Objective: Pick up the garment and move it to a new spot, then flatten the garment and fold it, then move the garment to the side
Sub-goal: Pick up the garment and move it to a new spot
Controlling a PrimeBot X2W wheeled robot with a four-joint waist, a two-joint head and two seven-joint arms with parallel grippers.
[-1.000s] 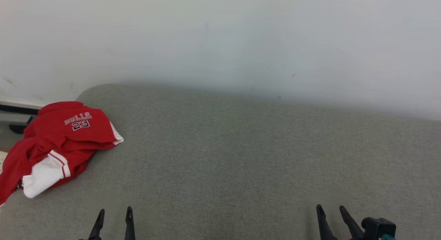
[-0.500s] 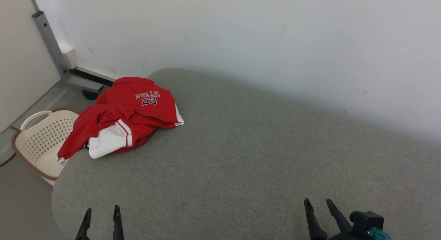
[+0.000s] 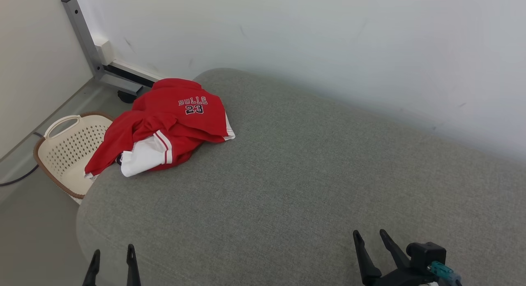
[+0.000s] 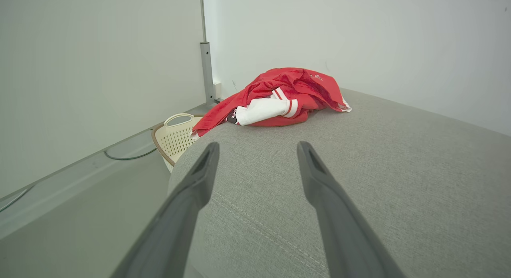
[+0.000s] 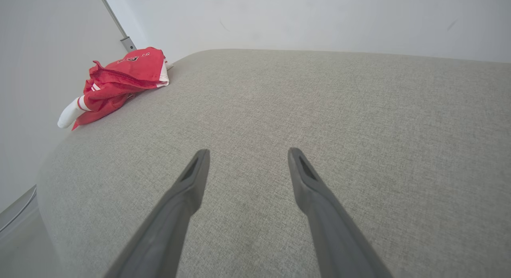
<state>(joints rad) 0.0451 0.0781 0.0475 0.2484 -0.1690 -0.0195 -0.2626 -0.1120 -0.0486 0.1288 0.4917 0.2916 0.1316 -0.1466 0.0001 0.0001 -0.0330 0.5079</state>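
You are starting from scratch here: nothing of the task is showing as done. Nearest you, the left gripper [image 3: 114,250] is sitting at seven o'clock in the head view, over the near edge of the grey cushion [image 3: 308,175], its jaws standing wide apart and gripping nothing. The right gripper [image 3: 370,233] is hovering at five o'clock, likewise spread wide and empty. Both are sitting well apart from the garment [image 3: 172,121]. Farther out, at about ten o'clock, that red and white garment is lying crumpled in a heap on the cushion's far left corner, one part hanging over the edge above a pale basket [image 3: 65,150] on the floor. Beyond it, at eleven o'clock, a metal post [image 3: 82,35] is standing against the wall. By my reckoning, you are facing every step yet: reaching and lifting the garment, carrying it to the open middle of the cushion, flattening, folding, and shifting it aside.
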